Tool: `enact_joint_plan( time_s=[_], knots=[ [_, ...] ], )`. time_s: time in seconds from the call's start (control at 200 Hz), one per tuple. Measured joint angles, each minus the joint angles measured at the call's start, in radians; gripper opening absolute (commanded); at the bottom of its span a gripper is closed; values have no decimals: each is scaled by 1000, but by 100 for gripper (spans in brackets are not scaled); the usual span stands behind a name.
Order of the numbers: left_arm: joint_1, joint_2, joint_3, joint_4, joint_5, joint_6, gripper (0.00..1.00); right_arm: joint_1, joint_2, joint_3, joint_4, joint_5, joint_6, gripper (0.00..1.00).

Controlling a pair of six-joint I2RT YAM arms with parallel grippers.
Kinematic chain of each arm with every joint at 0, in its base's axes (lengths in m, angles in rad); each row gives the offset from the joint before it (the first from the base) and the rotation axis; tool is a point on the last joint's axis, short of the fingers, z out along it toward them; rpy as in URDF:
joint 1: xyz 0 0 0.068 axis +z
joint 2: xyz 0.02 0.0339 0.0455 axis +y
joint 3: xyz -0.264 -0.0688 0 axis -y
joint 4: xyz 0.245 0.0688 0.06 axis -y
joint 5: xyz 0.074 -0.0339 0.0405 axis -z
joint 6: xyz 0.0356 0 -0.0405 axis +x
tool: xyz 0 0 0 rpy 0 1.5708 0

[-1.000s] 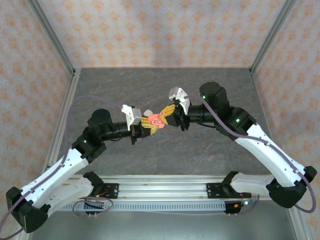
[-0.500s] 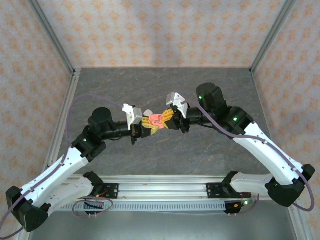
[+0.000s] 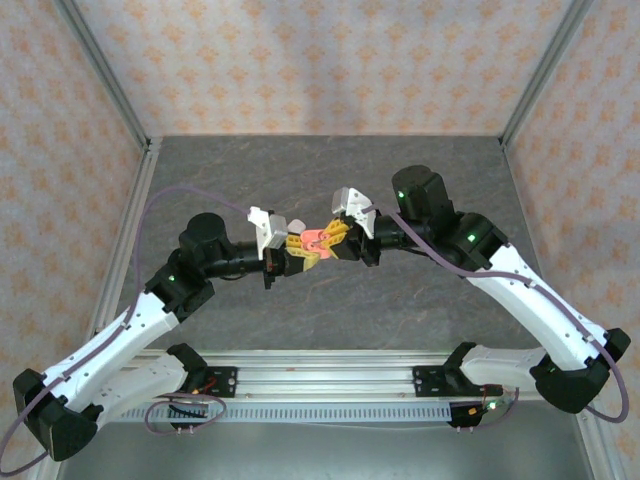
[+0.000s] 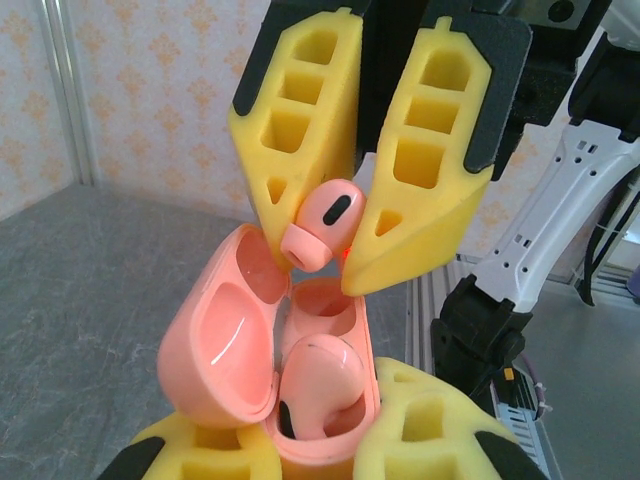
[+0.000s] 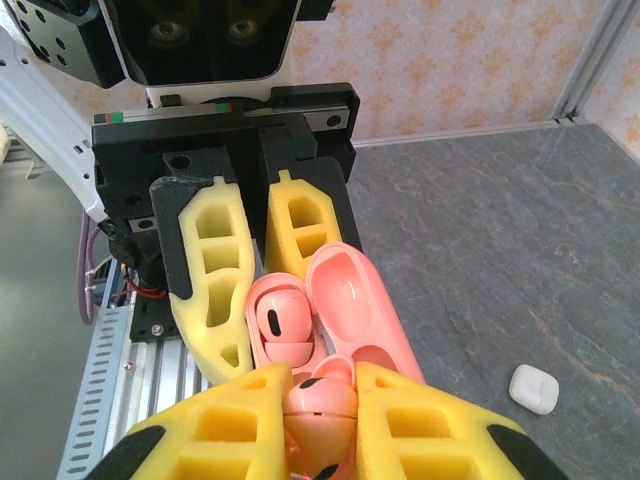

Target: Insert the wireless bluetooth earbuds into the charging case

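My left gripper [image 4: 315,440] is shut on the open coral-pink charging case [image 4: 300,400], held off the table with its lid [image 4: 215,345] swung to the left. One coral-pink earbud [image 4: 322,372] sits in the near slot. The far slot [image 4: 325,300] is bare. My right gripper [image 4: 322,255] comes in from above, shut on the second coral-pink earbud [image 4: 320,222], just over that bare slot. In the right wrist view this held earbud [image 5: 322,398] is pinched between my right gripper's [image 5: 320,385] pads, touching the case's rim [image 5: 250,300]. From above, the two grippers [image 3: 290,252] [image 3: 332,238] meet at the case [image 3: 312,237]. Whitish earbuds are out of view.
A small white rounded case [image 5: 533,388] lies on the dark stone-patterned tabletop [image 5: 500,240] just behind the grippers. An aluminium rail [image 3: 320,375] runs along the near edge. Patterned walls and metal corner posts [image 3: 105,75] close in the table.
My right gripper has turned slightly with the pink earbud, staying close to the case in my left gripper. The left arm has edged slightly right.
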Motion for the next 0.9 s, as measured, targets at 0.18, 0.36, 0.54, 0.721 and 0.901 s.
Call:
enact_joint_plan(
  time_s=[0.18, 0.36, 0.54, 0.721, 0.901],
  knots=[
    [0, 0, 6, -8, 1, 0, 0, 0, 0, 3, -7, -8, -28, 20],
    [-6, 0, 6, -20, 3, 0, 0, 0, 0, 3, -24, -15, -63, 20],
    [-13, 11, 11, -19, 9, -5, 0, 8, 0, 3, -26, -14, -99, 20],
    [-18, 18, 15, -20, 26, -10, 0, 19, 0, 3, -25, -15, -137, 20],
    [-19, 21, 24, -21, 29, -23, 0, 19, -3, 4, -23, -14, -178, 21]
  ],
)
